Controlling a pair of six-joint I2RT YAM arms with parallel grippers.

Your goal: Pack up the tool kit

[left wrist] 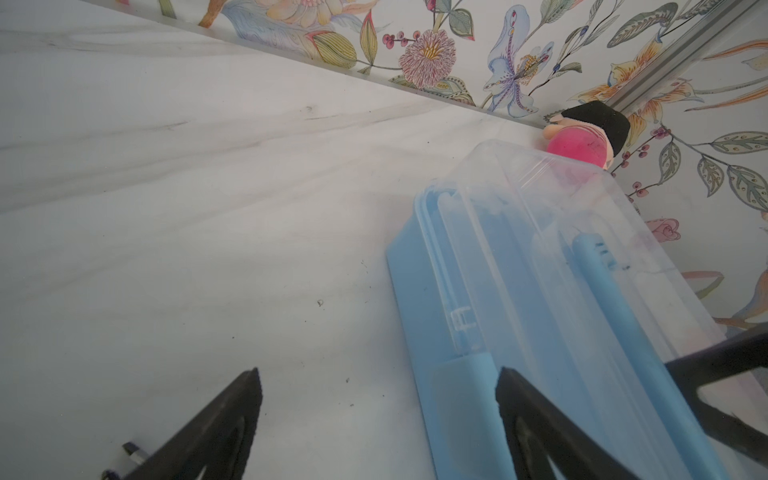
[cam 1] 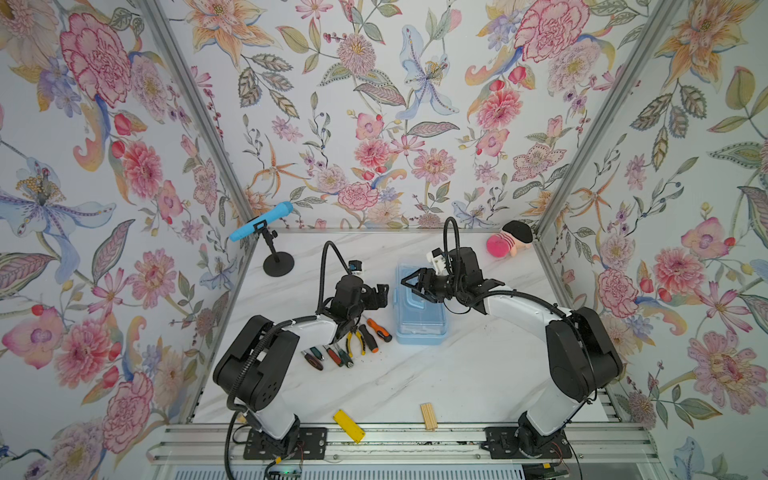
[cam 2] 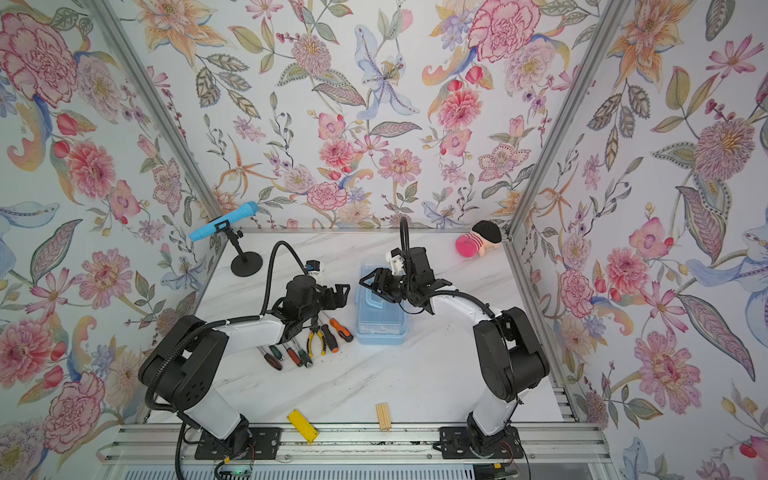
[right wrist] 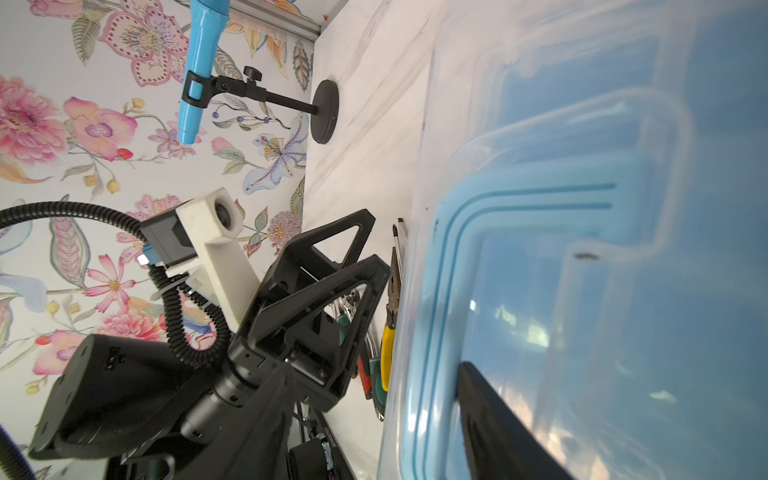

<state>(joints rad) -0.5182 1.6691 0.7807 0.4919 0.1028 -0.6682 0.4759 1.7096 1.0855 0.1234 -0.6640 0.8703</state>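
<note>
Left gripper is spread wide, hanging just left of the box, which sits on the bench with its lid shut. Right gripper is about half open, turned on its side over that lid, lower finger near the handle; can't tell if it's touching. The tools lie loose on the bench, left of the box, partly under the left arm.
</note>
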